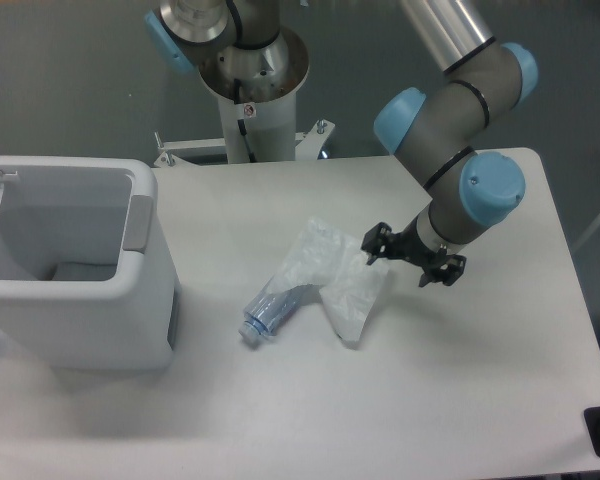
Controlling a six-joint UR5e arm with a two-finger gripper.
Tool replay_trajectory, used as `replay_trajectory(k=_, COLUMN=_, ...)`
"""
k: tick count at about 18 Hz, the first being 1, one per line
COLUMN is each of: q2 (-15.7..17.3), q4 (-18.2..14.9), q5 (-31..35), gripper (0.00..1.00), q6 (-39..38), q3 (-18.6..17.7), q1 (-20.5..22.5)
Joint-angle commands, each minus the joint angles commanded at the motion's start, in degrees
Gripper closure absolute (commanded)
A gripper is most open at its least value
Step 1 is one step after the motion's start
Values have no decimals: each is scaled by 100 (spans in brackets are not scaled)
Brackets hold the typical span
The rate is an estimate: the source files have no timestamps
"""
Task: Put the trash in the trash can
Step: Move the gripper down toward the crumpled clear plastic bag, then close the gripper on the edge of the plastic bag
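Gripper: we see the gripper right of centre in the frame, fingers apart, holding nothing, hanging over the right edge of the bag.
Bag: the plastic bag lies flat on the table at the middle of the frame, directly left of and just under the gripper; it is the nearest piece of trash.
Bottle: the bottle lies lower left of the bag, its far end tucked under the bag's edge; its long axis runs from lower left, where the neck points, to upper right.
Key relation: from the gripper we judge the trash to lie leftward, bag first, bottle beyond it.
Trash can: the trash can stands at the left edge of the frame, open, well apart from the gripper, past both pieces.
Arm: the arm comes in from the top right, wrist bent down and leftward toward the bag.
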Motion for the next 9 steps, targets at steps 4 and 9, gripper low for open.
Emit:
replay_trajectory(k=4, q2=-211, q4=-17, q5=0, gripper=0, q6=0, q3=167, q1=0)
replay_trajectory(k=9, q2=-264, q4=-44, q5=26, gripper=0, q6=-149, q3=62, q1=-88)
